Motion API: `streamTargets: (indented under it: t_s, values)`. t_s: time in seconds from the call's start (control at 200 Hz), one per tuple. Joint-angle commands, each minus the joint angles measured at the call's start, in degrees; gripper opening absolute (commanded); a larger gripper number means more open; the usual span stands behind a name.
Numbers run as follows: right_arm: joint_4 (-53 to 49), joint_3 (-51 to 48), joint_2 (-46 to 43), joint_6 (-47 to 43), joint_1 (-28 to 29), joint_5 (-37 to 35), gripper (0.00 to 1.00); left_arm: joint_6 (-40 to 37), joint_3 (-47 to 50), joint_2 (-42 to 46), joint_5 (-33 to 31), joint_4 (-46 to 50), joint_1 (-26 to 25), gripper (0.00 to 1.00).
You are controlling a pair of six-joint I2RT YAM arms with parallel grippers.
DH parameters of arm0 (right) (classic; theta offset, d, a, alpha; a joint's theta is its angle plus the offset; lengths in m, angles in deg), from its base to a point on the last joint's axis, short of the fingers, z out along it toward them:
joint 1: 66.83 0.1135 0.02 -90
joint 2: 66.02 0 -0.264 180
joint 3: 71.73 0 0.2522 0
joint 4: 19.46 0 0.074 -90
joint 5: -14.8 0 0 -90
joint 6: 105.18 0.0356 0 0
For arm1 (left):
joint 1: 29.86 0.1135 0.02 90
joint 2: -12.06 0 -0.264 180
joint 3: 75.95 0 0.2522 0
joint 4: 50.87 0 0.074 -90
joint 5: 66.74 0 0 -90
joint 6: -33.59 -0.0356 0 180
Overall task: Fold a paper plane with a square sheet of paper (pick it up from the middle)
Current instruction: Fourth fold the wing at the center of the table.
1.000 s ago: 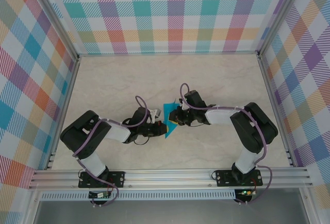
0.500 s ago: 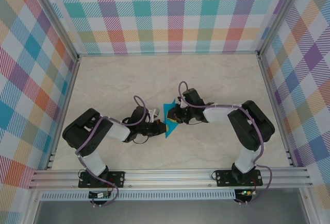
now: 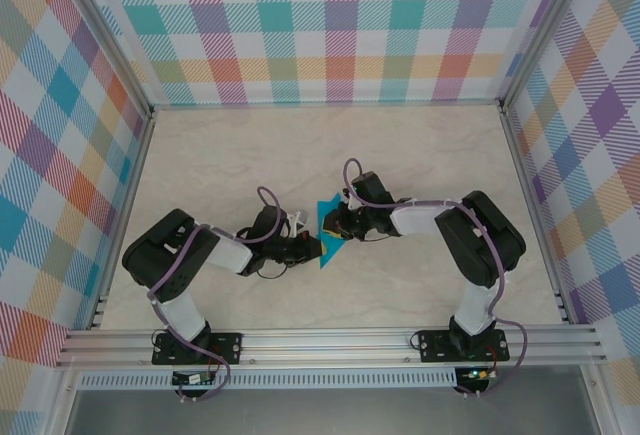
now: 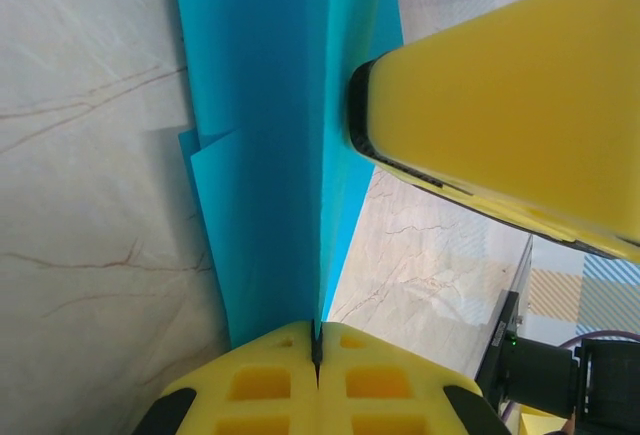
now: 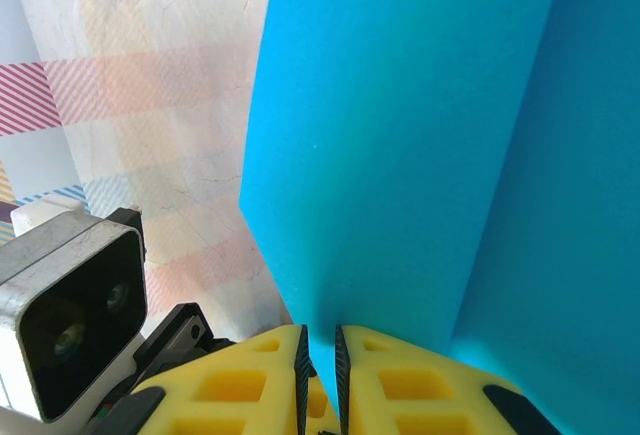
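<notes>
The square sheet of paper (image 3: 327, 253) is teal-blue and folded into a narrow, pointed paper plane shape with a centre ridge. It stands on edge between my two grippers at mid-table. My left gripper (image 3: 312, 247) is shut on the ridge's near end (image 4: 317, 340), and the paper (image 4: 260, 155) runs away from its yellow pads. My right gripper (image 3: 338, 225) faces it from the right. Its pads (image 5: 320, 345) stand a narrow slit apart with nothing pinched between them. One yellow right finger (image 4: 500, 105) presses the paper's side.
The marble tabletop (image 3: 420, 155) is walled by aluminium rails and plaid panels (image 3: 340, 25). The left wrist's camera housing (image 5: 70, 305) sits close beside the right gripper. Open tabletop lies behind and in front of the arms.
The right gripper has edged slightly left and away along the paper, its forearm swinging with it. The left gripper keeps its hold in place.
</notes>
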Motion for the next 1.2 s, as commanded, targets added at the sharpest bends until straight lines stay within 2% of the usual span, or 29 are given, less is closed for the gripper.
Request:
streamTargets:
  t_s: [0.0, 0.575, 1.195]
  values:
    - [0.55, 1.39, 0.87, -0.49, 0.03, -0.15, 0.17, 1.23, -0.41, -0.8, 2.31, -2.07, 1.37, 0.01]
    - [-1.28, -0.2, -1.71, -1.32, -0.07, -1.84, 0.18, 4.94, -2.69, -5.18, 8.42, -5.1, 4.48, 0.01]
    - [2.58, 0.88, 0.66, 0.79, -0.06, 1.77, 0.18, 6.24, -3.39, -7.07, 9.46, -5.61, 4.95, 0.01]
